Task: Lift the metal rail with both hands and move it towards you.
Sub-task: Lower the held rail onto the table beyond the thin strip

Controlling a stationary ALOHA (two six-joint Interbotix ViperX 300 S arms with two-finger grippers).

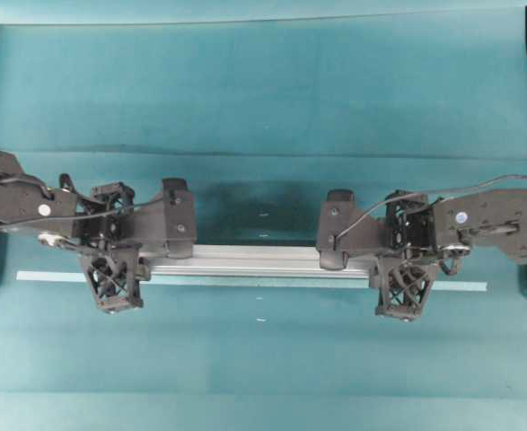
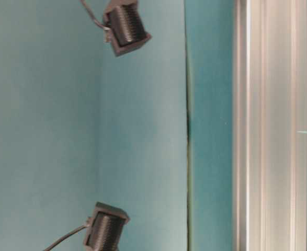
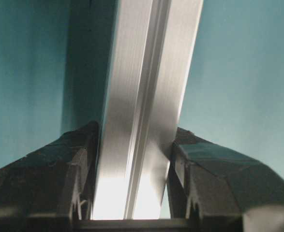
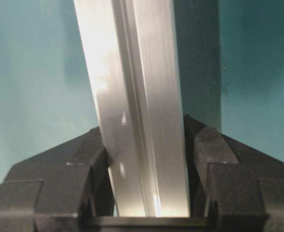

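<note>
The metal rail, a long grooved silver aluminium bar, lies across the teal counter, clamped by the left tool and right tool. Uneven pulling could skew or drop it. A thin pale tape strip lies just beside it toward the viewer; nothing blocks.

No text, label, brand, number or sign can be read in any of the views. Small round pale and blue dots are seen on the black arm bodies in the overhead view, but no lettering can be made out on them.
</note>
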